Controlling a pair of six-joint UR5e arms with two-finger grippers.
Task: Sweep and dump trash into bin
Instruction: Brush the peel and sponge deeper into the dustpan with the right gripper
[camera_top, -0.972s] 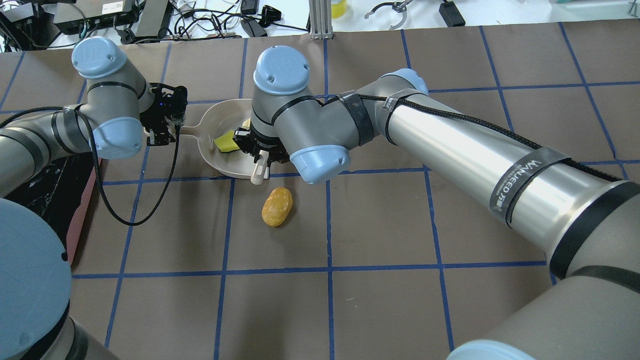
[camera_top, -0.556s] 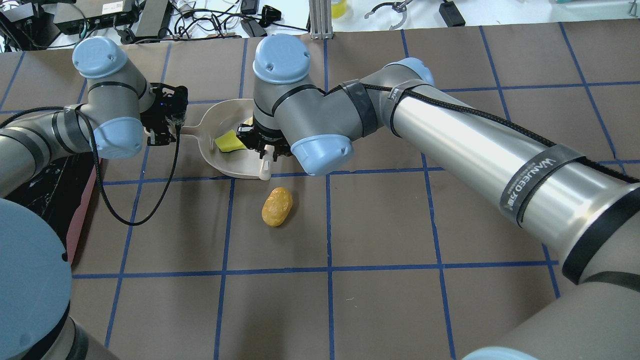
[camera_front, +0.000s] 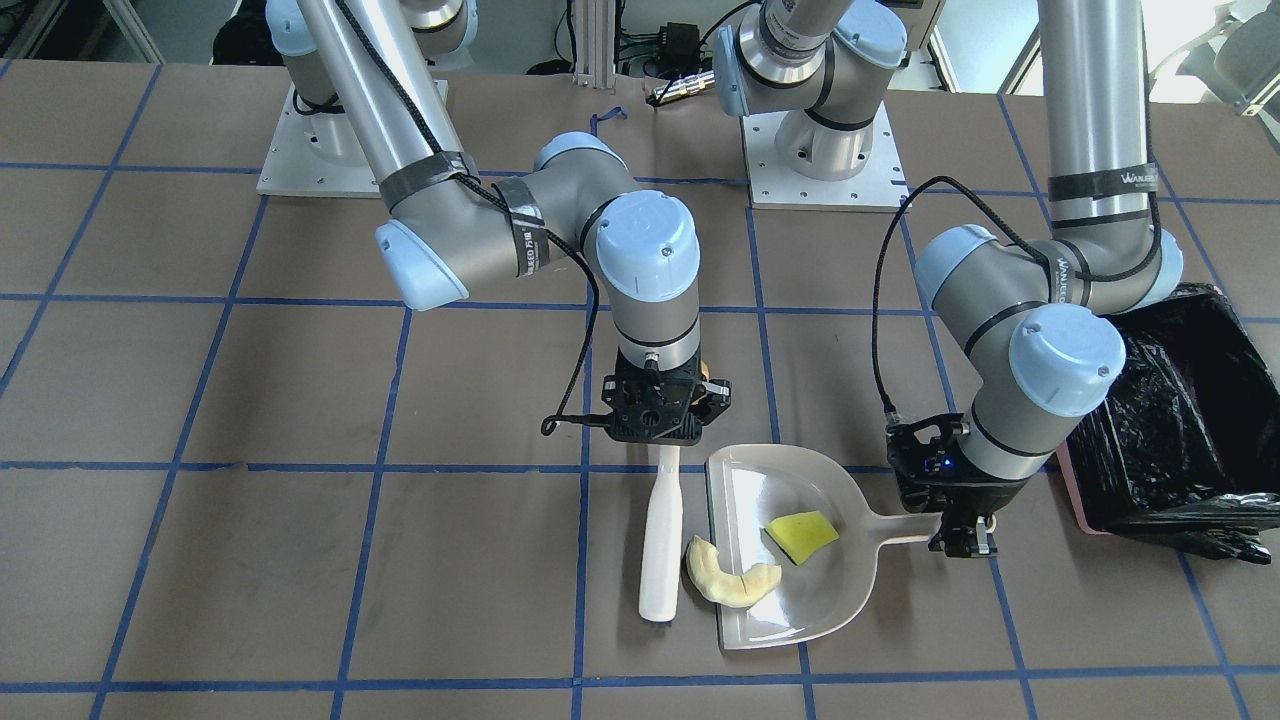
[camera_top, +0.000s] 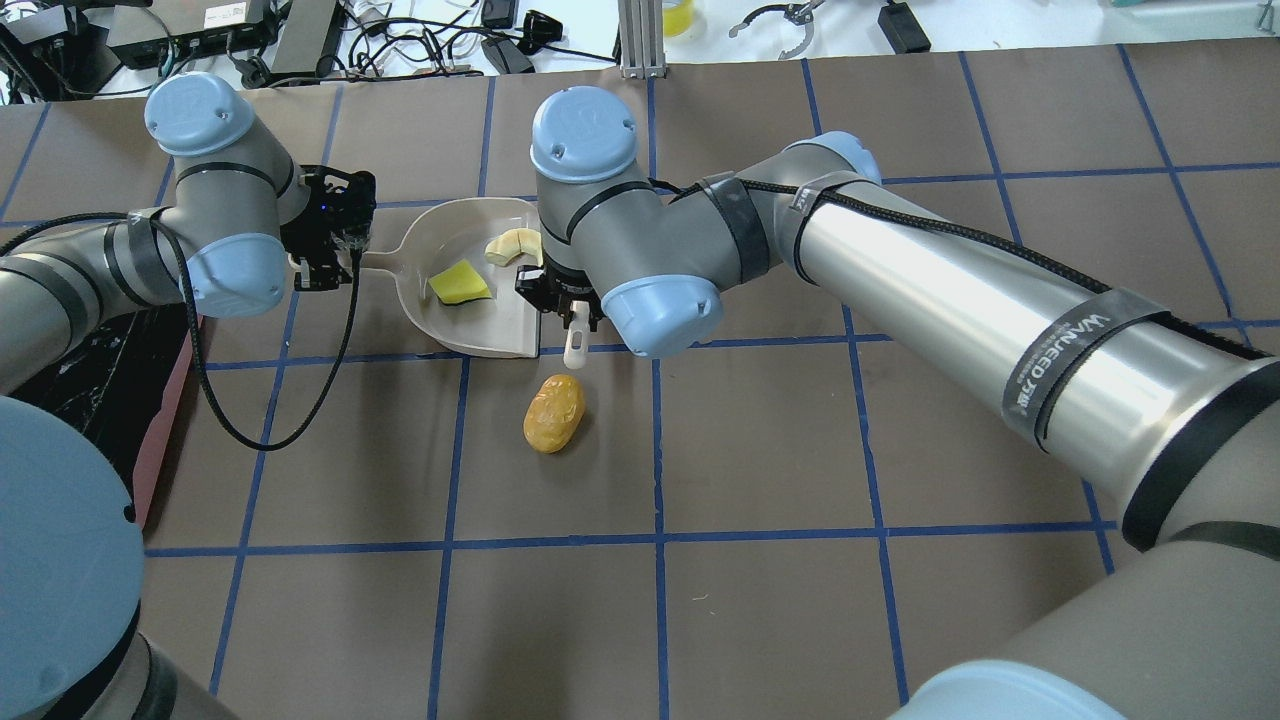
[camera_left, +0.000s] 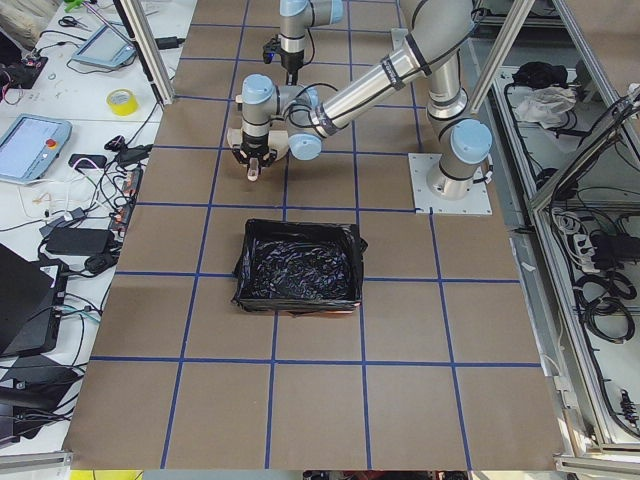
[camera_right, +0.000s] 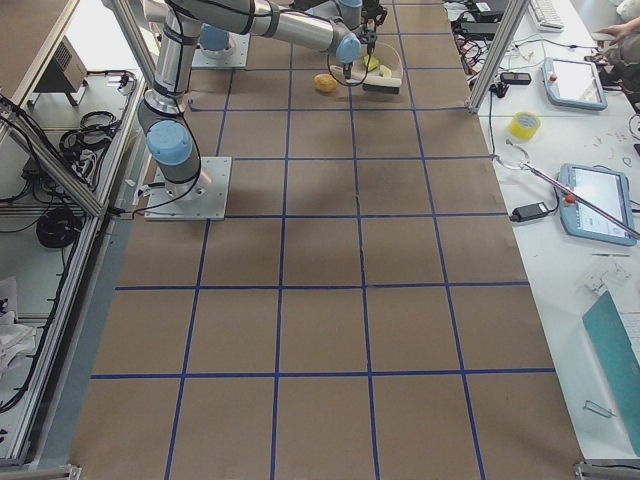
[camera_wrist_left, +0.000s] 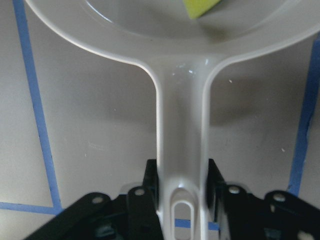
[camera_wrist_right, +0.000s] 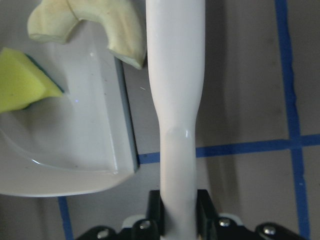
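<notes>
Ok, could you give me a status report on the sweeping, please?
Left gripper shut on dustpan handle, right gripper shut on white sweeper. Sponge in dustpan, slice straddling its lip, potato on the table. Sweeper beside dustpan mouth.

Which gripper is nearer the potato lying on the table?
Right. The right gripper, holding the white sweeper, sits just beyond the potato; the left gripper holds the dustpan handle, across the pan from it.
</notes>
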